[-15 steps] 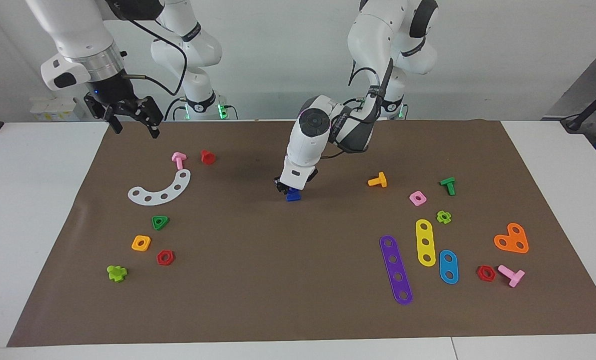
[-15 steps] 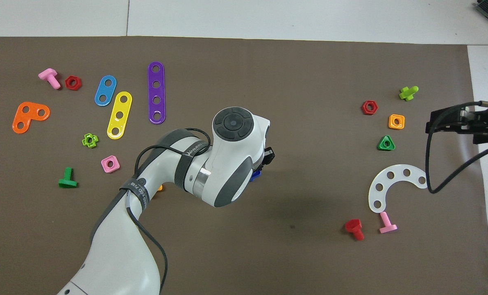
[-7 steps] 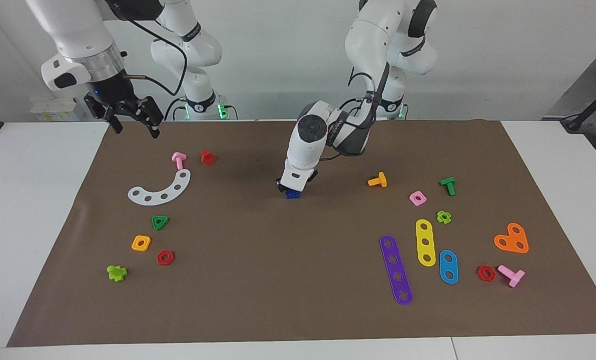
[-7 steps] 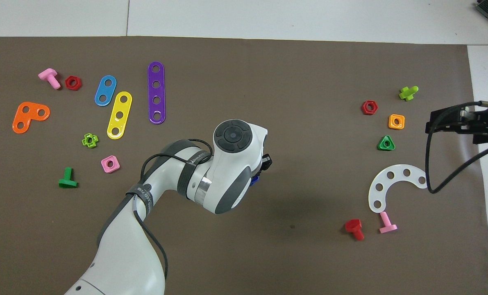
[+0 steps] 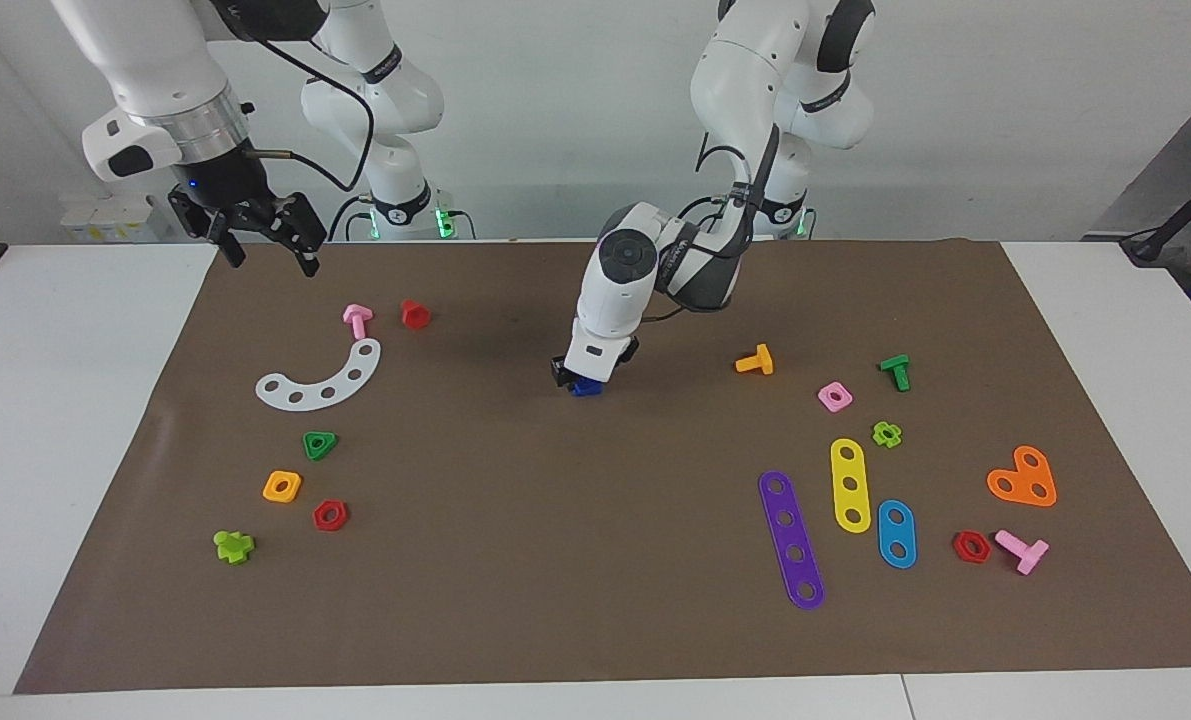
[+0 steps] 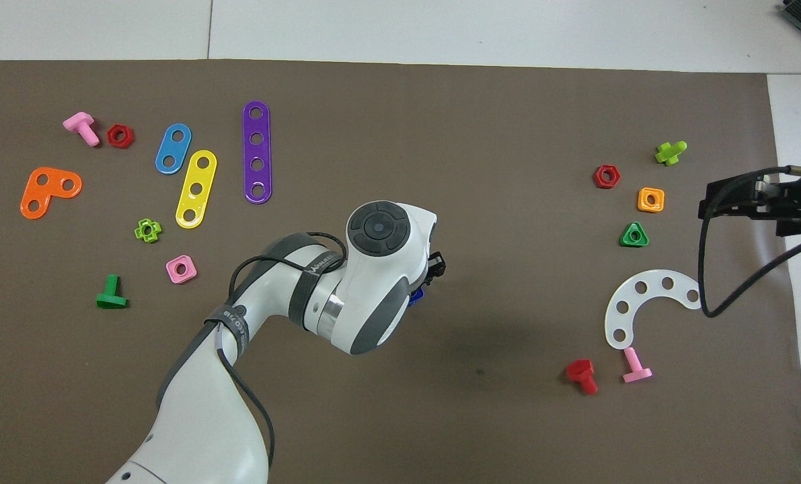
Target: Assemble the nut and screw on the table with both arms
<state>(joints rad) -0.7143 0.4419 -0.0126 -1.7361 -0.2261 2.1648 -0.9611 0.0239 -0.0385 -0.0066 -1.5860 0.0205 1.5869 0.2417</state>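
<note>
At the middle of the brown mat (image 5: 595, 600) on the desk (image 5: 65, 430), my left gripper (image 5: 577, 380) is down low directly over a small blue piece (image 5: 585, 388). The wrist covers most of that piece in both views, so I cannot tell whether it is the screw alone or the nut and screw already joined, and no separate blue square nut shows anywhere on the mat. I cannot tell from here whether my left fingers are clamping the blue piece or standing apart from it; the piece appears to sit on the mat under the tips.

My right gripper (image 5: 260, 232) hangs in the air over the mat's edge at the right arm's end, above the white curved strip (image 5: 323, 382), with its fingers spread wide and nothing between them. That arm waits.

Judgement: the blue piece sits in the clear central area, well apart from the loose parts clustered at either end, which keeps both arms free to reach it. The pink square nut (image 5: 835, 396) and orange square nut (image 5: 282, 486) are decoys by shape and lie undisturbed. The work looks late in the sequence, probably setting down or releasing at centre.
</note>
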